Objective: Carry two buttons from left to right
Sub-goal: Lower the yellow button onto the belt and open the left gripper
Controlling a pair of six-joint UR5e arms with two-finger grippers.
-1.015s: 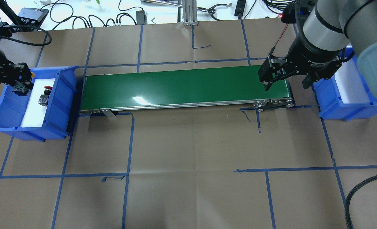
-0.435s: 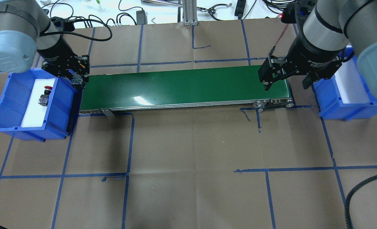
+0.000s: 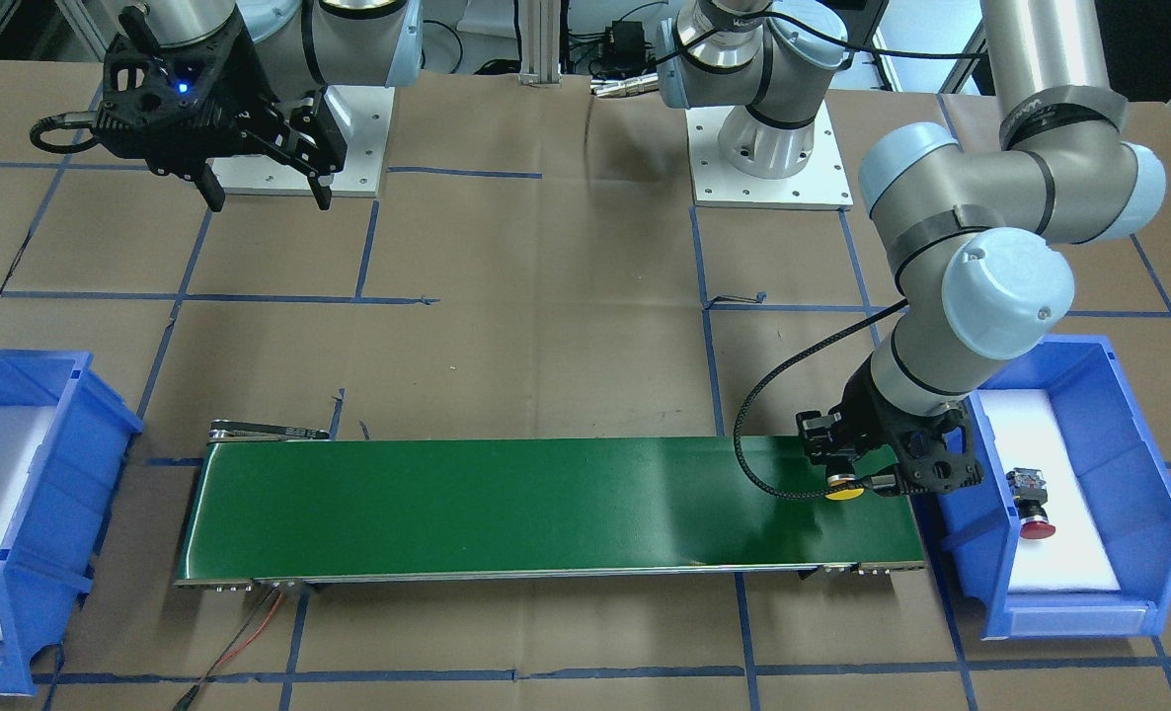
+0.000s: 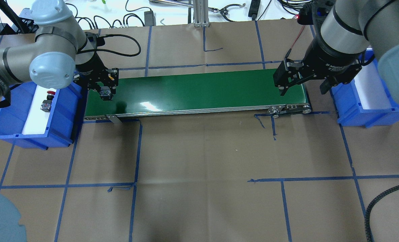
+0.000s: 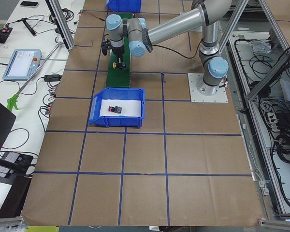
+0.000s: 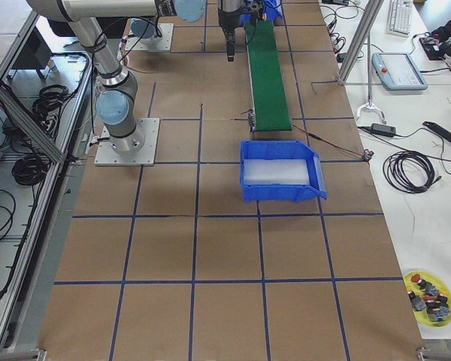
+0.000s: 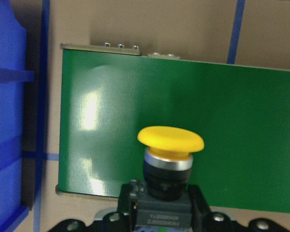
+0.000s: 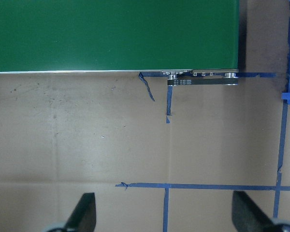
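My left gripper (image 4: 106, 91) is shut on the yellow button (image 3: 844, 491), held just over the left end of the green conveyor belt (image 4: 199, 89). The left wrist view shows the yellow mushroom cap (image 7: 170, 140) on its black body between the fingers, above the belt. The red button (image 4: 48, 99) lies on white foam in the left blue bin (image 4: 4, 111); it also shows in the front-facing view (image 3: 1032, 509). My right gripper (image 4: 302, 90) is open and empty, hovering over the table in front of the belt's right end. Its fingers (image 8: 84, 212) are spread wide.
The right blue bin (image 4: 354, 107), lined with white foam, stands just beyond the belt's right end. Brown paper with blue tape lines covers the table. Cables and tools lie along the far edge (image 4: 145, 16).
My left arm has carried the yellow button out of the left bin and rightward onto the belt's left end. The red button and the right arm have not moved.
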